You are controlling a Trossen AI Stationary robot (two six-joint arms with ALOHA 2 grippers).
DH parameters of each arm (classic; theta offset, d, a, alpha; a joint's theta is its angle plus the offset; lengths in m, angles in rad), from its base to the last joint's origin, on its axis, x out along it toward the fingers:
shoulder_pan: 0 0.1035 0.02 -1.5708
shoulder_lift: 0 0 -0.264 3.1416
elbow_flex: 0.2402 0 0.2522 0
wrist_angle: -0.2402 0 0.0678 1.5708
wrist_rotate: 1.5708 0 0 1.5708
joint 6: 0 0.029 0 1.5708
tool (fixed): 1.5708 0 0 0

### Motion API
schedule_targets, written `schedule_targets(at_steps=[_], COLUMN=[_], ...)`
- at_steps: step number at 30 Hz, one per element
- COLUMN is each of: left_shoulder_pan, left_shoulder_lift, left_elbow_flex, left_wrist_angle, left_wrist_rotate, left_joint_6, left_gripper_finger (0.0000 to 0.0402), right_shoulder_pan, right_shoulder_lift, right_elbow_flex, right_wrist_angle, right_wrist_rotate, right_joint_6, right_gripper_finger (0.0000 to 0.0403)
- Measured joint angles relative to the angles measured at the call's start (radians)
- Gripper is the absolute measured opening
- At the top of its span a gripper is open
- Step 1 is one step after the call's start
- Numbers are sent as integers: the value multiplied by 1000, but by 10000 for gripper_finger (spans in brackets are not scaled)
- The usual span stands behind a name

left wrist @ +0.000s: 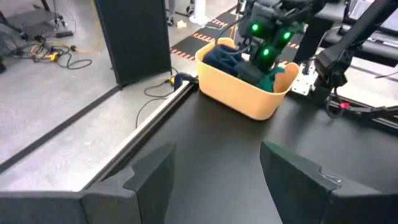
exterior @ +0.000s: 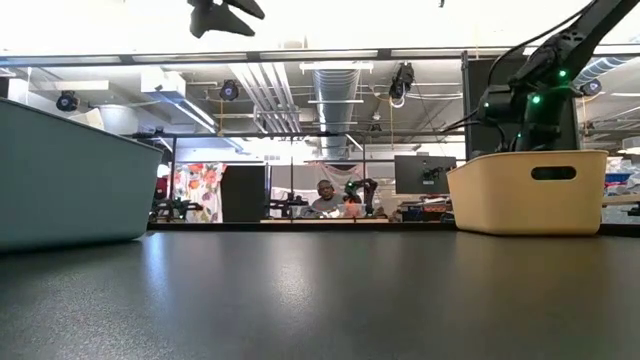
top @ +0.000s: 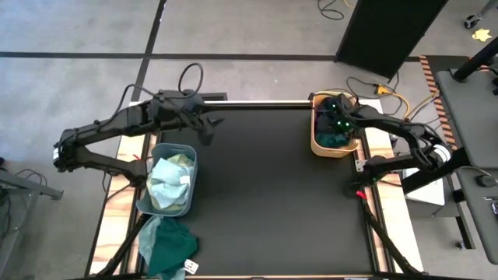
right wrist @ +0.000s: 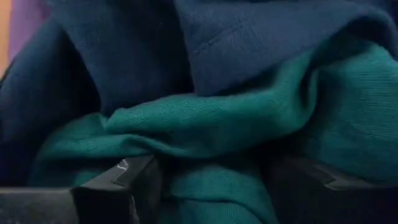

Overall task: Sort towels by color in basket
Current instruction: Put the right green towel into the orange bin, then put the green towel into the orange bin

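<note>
My right gripper [top: 336,124] reaches down into the yellow basket [top: 315,145] at the table's far right, open. Its fingers stand either side of a fold of the dark teal towel [right wrist: 249,118]. A navy towel [right wrist: 217,43] lies over that one, and a purple one [right wrist: 25,25] shows at the side. My left gripper [left wrist: 217,155] hangs open and empty, high over the table's far left [top: 208,134]. The grey-blue basket [top: 142,198] holds pale yellow-green and mint towels [top: 171,179]. Another dark teal towel [top: 167,245] lies at the near left edge. My right gripper comes from above, pointing steeply down, and its open fingers [right wrist: 124,180] sink into the dark teal towel. A raised fold [right wrist: 205,180] of it bulges between them. The towel lies slack in the yellow basket among the other dark towels.
The middle of the black table [top: 264,194] lies between the two baskets. Cables run along the far edge and on the floor beyond. In the low view a person sits far off in the room behind the table.
</note>
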Motion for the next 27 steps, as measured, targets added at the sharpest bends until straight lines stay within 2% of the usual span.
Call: schedule_targets(at_steps=[3,8,14,20,27], left_shoulder_pan=[-1,-26,-206,-527,-900], left_shoulder_lift=[25,67,101,117,161], left_elbow_flex=[50,152,226,193,123], left_wrist_angle=[-20,-221,-531,-594,-592], left_wrist_rotate=[8,159,164,166,166], left_joint_6=[6,-48,-223,-604,-1196], left_gripper_finger=[219,219,219,219,219], right_shoulder_pan=[-5,-3,-2,50,241], right_shoulder_lift=[-4,-73,-216,-375,-537], right_elbow_flex=[-8,47,142,225,274], right_wrist_angle=[12,-83,-141,-115,23], right_wrist_rotate=[-23,-30,-23,-22,-22], right_joint_6=[1,-41,-136,-235,-285], right_gripper_finger=[232,252,293,333,345])
